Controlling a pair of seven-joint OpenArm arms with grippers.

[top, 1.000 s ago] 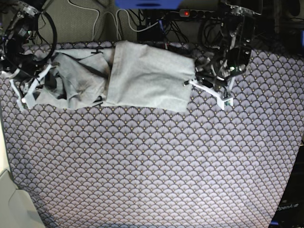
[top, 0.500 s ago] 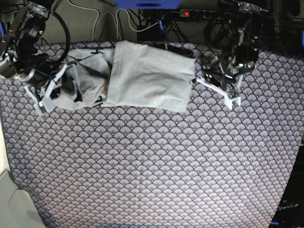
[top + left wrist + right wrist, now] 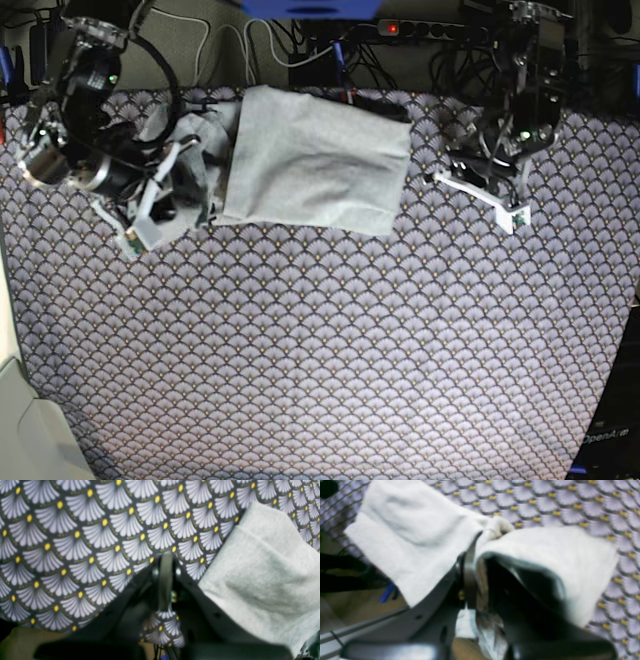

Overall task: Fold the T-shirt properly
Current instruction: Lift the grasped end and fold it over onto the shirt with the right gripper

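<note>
- The T-shirt [image 3: 300, 165] lies at the far side of the counter [image 3: 330, 350]. It is soft, light-grey cloth. Its right part, as the base view shows it, is folded into a flat, smooth block. Its left part is bunched up and full of wrinkles. Its long way runs side to side across that view.
- The counter is big and flat under a purple-grey cloth. The cloth has little fan shapes with yellow dots.
- The right claw [image 3: 150, 205] sits at the bunched end of the T-shirt, so it is the nearer arm for the next fold. I think that loose end must go over toward the flat block, which lies to the claw's side, toward the middle of the counter.
- The right claw is pinched tight on a bit of the T-shirt [image 3: 492, 530]. In the right wrist view the cloth hangs in two soft flaps, one on each side of the pinch.
- The left claw [image 3: 480, 195] is past the flat end, just beside the T-shirt and not touching it. It is closed all the way and holds nothing.
- In the left wrist view a thick folded edge of the T-shirt [image 3: 262, 575] looks fuzzy and rounded.
</note>
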